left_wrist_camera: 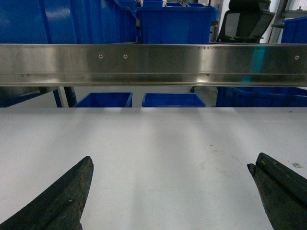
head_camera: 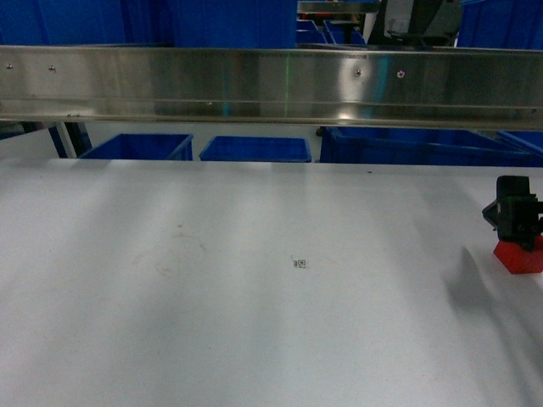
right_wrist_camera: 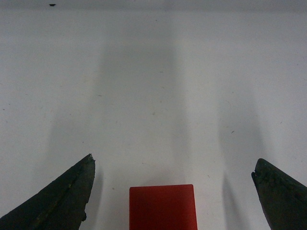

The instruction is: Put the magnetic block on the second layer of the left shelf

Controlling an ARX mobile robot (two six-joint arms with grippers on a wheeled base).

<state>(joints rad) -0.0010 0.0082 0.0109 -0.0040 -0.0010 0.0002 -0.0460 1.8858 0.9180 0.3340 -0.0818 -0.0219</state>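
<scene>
The magnetic block is a small red cube lying on the white table at its far right. My right gripper hangs just over it, open. In the right wrist view the block lies between the two spread fingers of that gripper, touching neither. My left gripper is open over bare tabletop and holds nothing; it is out of the head view. The left shelf second layer shows as the steel-edged tier carrying a large blue bin at the top left.
Smaller blue bins stand beyond the table's far edge, below the steel rail. More blue bins fill the back right. A black office chair stands behind the rack. A small printed mark lies mid-table.
</scene>
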